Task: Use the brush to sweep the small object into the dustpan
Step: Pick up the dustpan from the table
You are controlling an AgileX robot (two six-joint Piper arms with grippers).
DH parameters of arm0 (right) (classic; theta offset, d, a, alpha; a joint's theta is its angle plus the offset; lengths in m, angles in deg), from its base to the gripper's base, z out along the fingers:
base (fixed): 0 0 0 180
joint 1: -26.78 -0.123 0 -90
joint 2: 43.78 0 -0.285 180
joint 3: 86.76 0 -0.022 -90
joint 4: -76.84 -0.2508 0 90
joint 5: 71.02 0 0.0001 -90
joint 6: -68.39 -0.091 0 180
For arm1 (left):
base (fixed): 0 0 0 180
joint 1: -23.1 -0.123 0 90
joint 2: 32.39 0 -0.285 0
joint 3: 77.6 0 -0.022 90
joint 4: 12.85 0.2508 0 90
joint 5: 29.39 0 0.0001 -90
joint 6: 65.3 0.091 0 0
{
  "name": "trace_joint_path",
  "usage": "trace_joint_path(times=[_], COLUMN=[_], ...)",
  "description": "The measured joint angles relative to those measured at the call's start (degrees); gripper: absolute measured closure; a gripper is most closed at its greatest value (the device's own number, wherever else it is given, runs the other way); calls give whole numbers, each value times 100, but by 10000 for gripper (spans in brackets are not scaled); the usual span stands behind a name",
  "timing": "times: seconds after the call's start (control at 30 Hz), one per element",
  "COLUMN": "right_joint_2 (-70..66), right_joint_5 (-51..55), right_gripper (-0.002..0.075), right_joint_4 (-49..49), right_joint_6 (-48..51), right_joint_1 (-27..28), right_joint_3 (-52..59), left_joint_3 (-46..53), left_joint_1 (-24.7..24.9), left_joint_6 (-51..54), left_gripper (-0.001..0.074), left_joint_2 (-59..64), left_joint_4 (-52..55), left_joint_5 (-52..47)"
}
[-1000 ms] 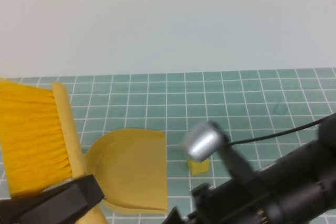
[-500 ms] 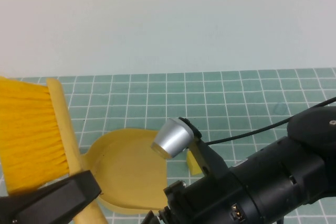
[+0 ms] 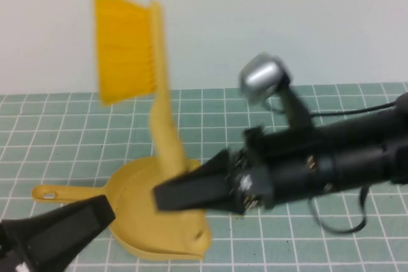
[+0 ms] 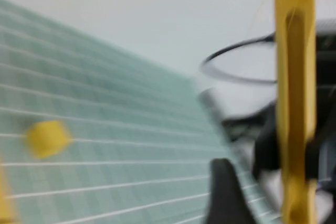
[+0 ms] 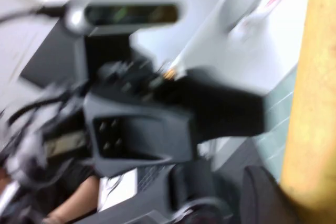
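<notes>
Fingers of right gripper (image 3: 182,190) and left gripper (image 3: 95,211) blurred, unreadable

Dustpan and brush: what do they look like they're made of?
The dustpan, beneath the right gripper and beside the left gripper, looks like smooth yellow moulded plastic. The brush has a flat tan-yellow handle, plastic or wood, and fine, probably synthetic bristles.

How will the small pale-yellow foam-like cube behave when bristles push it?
The small pale-yellow cube probably slides or tumbles rather than rolls: flat faces on the green grid mat. Likely very light: far smaller than the yellow plastic dustpan. The yellow hand brush is held upright by the right gripper over the dustpan; the left gripper sits low left.
</notes>
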Motion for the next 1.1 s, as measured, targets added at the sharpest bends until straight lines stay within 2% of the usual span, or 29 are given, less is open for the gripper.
trace_joint_path(times=[0.13,0.17,0.27,0.4,0.5,0.57,0.63,0.77,0.83,0.9,0.97,1.1], right_joint_2=[138,178,263,316,316,316,316,324,324,324,324,324], right_joint_5=[-144,-212,-446,-628,-626,-613,-588,-439,-357,-292,-278,-268], right_gripper=[556,556,556,556,556,556,556,556,556,556,556,556], right_joint_4=[517,764,1727,3366,4425,5107,5677,6570,6768,6881,6919,6943], right_joint_6=[-323,-475,-1022,-1999,-2679,-3139,-3528,-4054,-4139,-4166,-4181,-4191], right_joint_1=[777,944,1229,1268,1268,1268,1268,1268,1268,1268,1268,1268], right_joint_3=[0,0,-8,-8,-8,-8,-8,-8,-8,-8,-8,-8], left_joint_3=[-690,-887,-1423,-2059,-2484,-2754,-3022,-3447,-3493,-3493,-3493,-3493], left_joint_1=[0,0,0,44,383,709,1095,1973,2288,2576,2746,2810], left_joint_6=[-233,-217,-217,-43,162,-21,-342,-1149,-1201,-1190,-1190,-1190], left_gripper=[706,731,735,735,729,681,578,277,190,155,157,157], left_joint_2=[452,601,1083,1937,2723,3209,3668,4513,4808,5094,5318,5653], left_joint_4=[1118,1401,2306,3574,4579,5358,6149,8063,8876,9547,9960,10165], left_joint_5=[0,-11,-61,-337,-603,-818,-960,-985,-973,-972,-945,-731])
